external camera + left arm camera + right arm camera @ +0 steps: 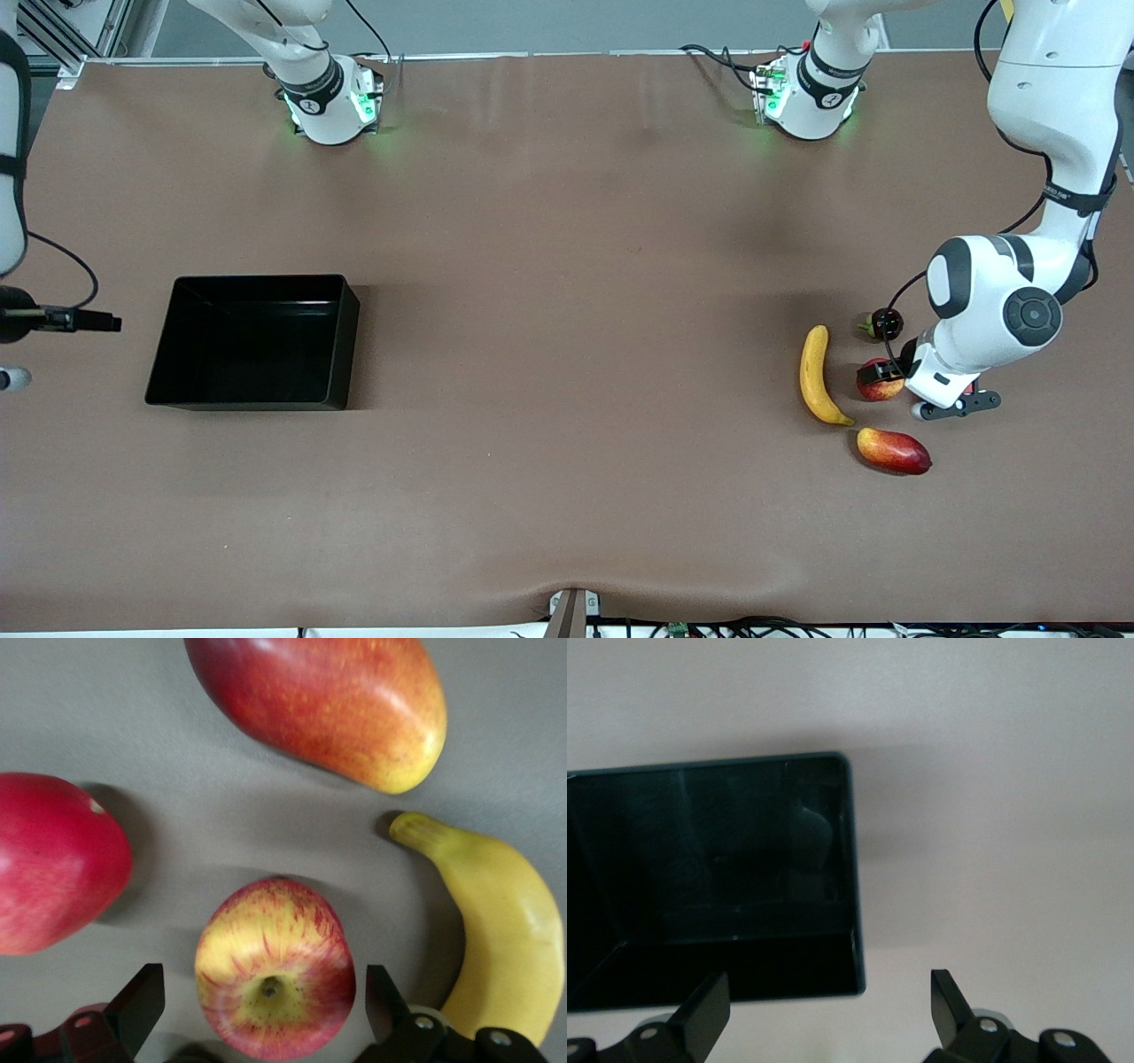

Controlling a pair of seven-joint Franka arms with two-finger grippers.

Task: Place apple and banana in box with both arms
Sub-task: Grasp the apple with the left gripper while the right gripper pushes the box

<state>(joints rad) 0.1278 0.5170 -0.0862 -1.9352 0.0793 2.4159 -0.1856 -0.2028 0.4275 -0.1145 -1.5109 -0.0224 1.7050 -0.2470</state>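
— Since nothing is seen in the box (257, 280), can any part of the task be counted as done?

— None can. The box is found empty toward the right arm's end of the table. The right gripper (828, 1010) is seen over the table just beside one corner of it, its fingers (709, 1001) spread apart with nothing carried; that arm is judged to be moving.

— And the fruit?

— All of it is gathered toward the left arm's end, well apart from the box. The banana (817, 377) is laid flat on the table and is untouched. The apple (877, 383) is set just beside it, nearer to the front camera than a dark red fruit (884, 324) and farther from it than a mango (895, 450).

— Has the apple been gripped?

— Not yet, it is judged. The left gripper (266, 1005) is lowered around the apple, but its fingers (383, 1001) are kept open, one on each side, with a gap shown at both. The apple is seen resting on the table.

— So what is left?

— Everything, it would seem: the apple is to be clamped, lifted and carried across to the box, and the banana is to be dealt with likewise.
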